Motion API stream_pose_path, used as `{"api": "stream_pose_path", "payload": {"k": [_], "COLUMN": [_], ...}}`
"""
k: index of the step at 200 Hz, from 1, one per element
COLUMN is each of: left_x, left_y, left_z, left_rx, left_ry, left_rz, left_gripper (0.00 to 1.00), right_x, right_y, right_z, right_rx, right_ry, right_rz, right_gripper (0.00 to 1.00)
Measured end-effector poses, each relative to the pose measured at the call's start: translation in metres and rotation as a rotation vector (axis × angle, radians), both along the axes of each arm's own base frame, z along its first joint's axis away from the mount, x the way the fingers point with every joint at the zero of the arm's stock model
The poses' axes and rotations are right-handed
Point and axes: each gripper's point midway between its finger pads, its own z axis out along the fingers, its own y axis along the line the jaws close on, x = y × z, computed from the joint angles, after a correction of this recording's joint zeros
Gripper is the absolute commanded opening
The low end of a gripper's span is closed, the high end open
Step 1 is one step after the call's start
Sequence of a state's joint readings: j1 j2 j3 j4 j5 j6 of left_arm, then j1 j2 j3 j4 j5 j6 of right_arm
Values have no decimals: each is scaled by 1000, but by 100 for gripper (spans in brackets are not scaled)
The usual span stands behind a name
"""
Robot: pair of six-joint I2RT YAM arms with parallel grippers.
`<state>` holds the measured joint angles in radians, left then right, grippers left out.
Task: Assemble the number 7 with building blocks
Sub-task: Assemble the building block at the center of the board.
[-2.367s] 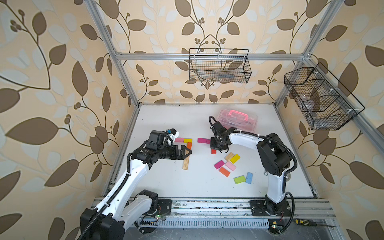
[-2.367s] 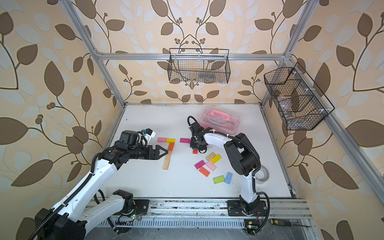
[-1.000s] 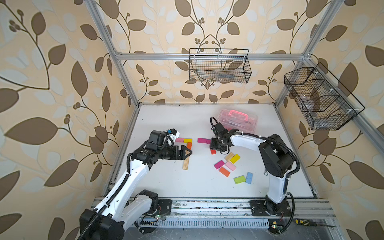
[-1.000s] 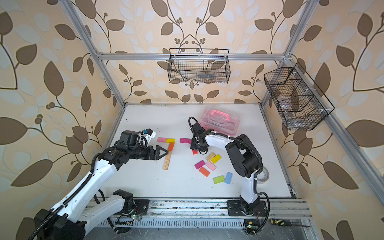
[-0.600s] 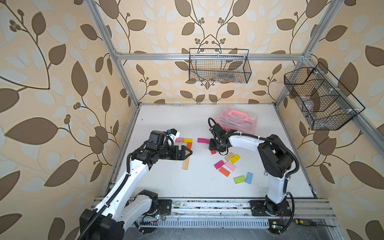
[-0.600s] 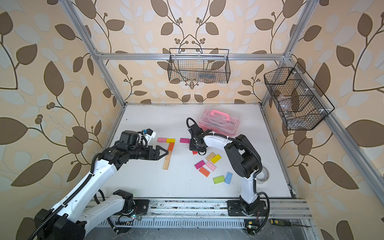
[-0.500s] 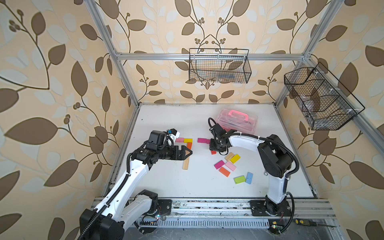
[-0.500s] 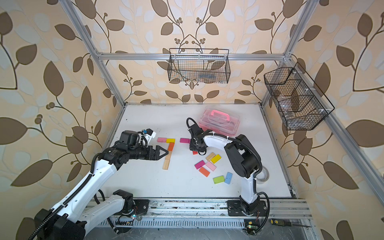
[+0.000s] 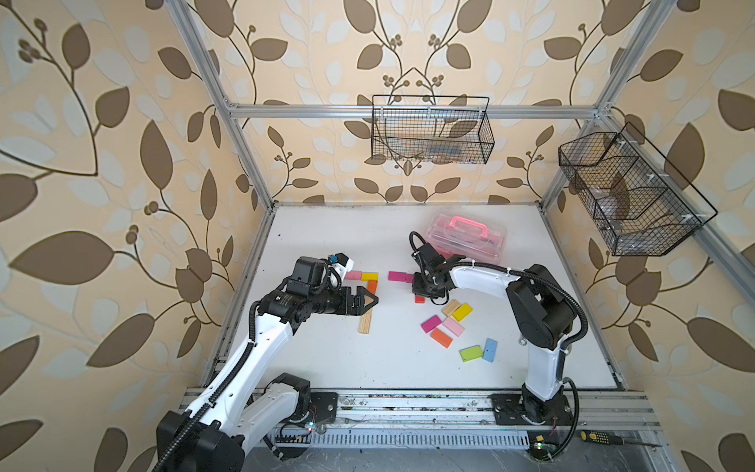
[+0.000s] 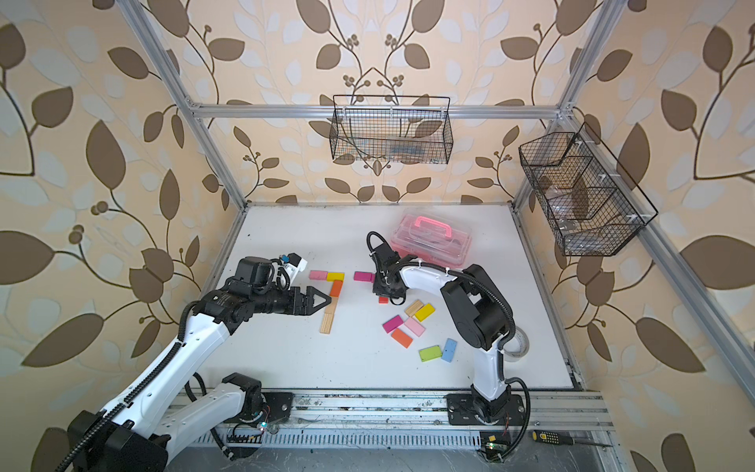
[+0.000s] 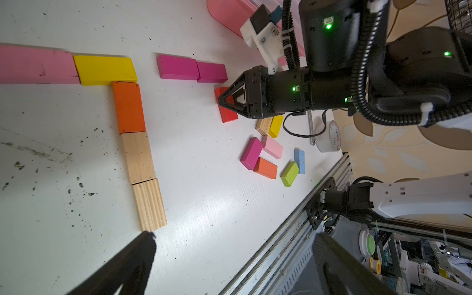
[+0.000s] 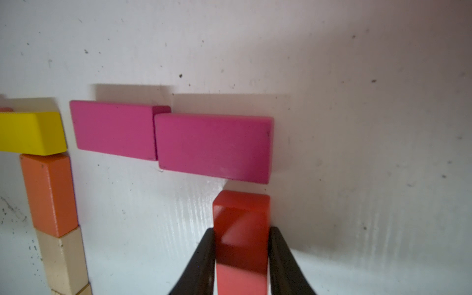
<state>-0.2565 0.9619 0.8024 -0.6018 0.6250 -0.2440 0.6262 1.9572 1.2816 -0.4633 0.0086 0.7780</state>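
In both top views the right tool [image 9: 425, 288] [image 10: 384, 288] stands nose-down over the red block [image 9: 419, 299] [image 10: 383, 300]. The block lies just below the right end of the magenta bar [image 9: 400, 277] [image 10: 363, 276], where it was a second ago. The left tool [image 9: 367, 300] has not moved either. It hovers left of the bar over the five-block figure [image 9: 369, 282] of pink, yellow, orange and two wood pieces. The loose blocks [image 9: 443, 327] lie below and to the right of the bar, well apart from it.

The left wrist view shows the left tool's fingers [image 11: 132, 263] spread wide with nothing between them. Beyond them, the right tool [image 11: 224, 101] is tipped onto the red block [image 11: 226, 115], close under the bar [image 11: 191, 69].

The right wrist view shows the jaws pressing flat on both long sides of the red block [image 12: 241, 217], pinching it. The block's end points at the bar [image 12: 213, 146], at the end away from the yellow piece. A thin strip of surface [image 12: 357, 127] seems to separate the two.

The grip probably serves to slide this first stem piece snug against the bar. A second 7 is only begun, with most of its stem still to come.
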Motion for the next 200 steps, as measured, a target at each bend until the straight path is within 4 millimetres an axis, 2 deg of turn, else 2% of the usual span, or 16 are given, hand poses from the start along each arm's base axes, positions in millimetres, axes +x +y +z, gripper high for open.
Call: {"api": "stream_pose_path", "payload": {"k": [31, 111, 133, 153, 191, 200], "left_x": [0, 0, 0, 0, 0, 0], "left_y": [0, 0, 0, 0, 0, 0], "left_z": [0, 0, 0, 0, 0, 0], "left_rx": [0, 0, 0, 0, 0, -1], "left_ry": [0, 0, 0, 0, -1, -1], "left_rz": [0, -1, -1, -1, -1, -2], "left_gripper": [99, 99, 99, 99, 99, 99], "right_x": [3, 10, 10, 10, 12, 11], "right_y": [-1, 0, 0, 0, 4, 5], "right_z": [1, 1, 1, 0, 2, 3], "right_rx": [5, 11, 11, 9, 27, 30], "right_ry": [-4, -13, -12, -10, -19, -23], "right_rz": [-9, -16, -17, -17, -15, -13], "right_gripper": [27, 28, 33, 43, 56, 62]}}
